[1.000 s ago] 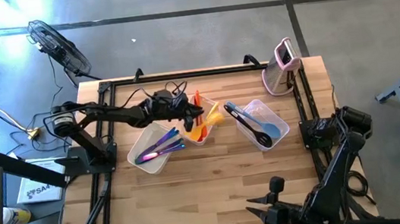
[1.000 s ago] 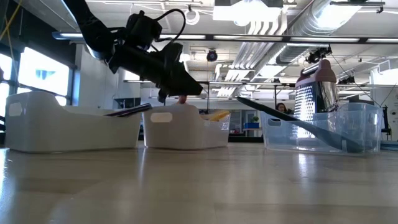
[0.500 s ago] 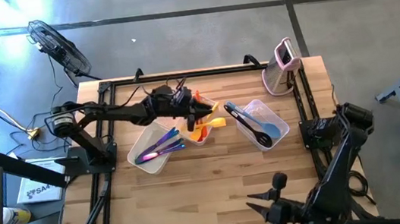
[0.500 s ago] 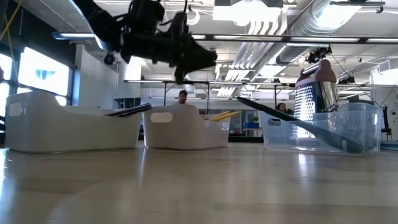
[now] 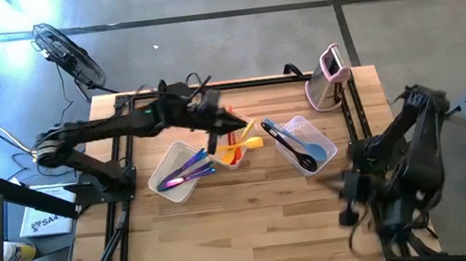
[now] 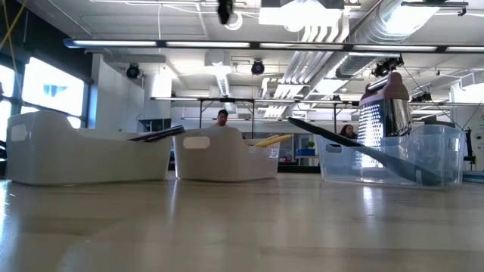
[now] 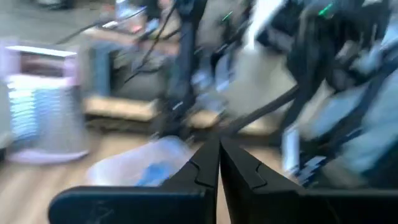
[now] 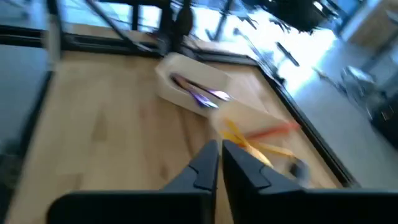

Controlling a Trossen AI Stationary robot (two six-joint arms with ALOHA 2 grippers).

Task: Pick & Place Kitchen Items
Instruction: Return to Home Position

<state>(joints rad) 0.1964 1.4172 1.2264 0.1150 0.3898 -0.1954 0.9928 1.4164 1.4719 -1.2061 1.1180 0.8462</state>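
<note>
Wooden boards of the table (image 5: 254,226) carry three containers in a row, and every utensil in sight lies in one of them. At the left, the left white bin (image 5: 170,160) holds the purple and blue utensils (image 5: 186,170). Beside it, the middle white bin (image 6: 227,159) holds the orange utensils (image 5: 232,153) and the yellow spatula (image 5: 247,138), whose end juts over the rim. The left gripper (image 7: 219,149) hovers above this bin, its fingers pressed together on nothing. Further right, the clear tub (image 5: 322,133) holds a black utensil (image 5: 287,146) and a light blue spoon (image 5: 314,149), with the pink-and-white gadget (image 5: 329,72) standing upright behind it near the far corner. The right gripper (image 8: 221,155) is moving high over the table's right part, its fingers likewise closed and empty. With nothing held, the placing looks finished and the step in hand reads as the return to rest. The left arm's next move calls for drawing back toward its base at the left, staying high enough to clear the protruding handles and the bin rims.
</note>
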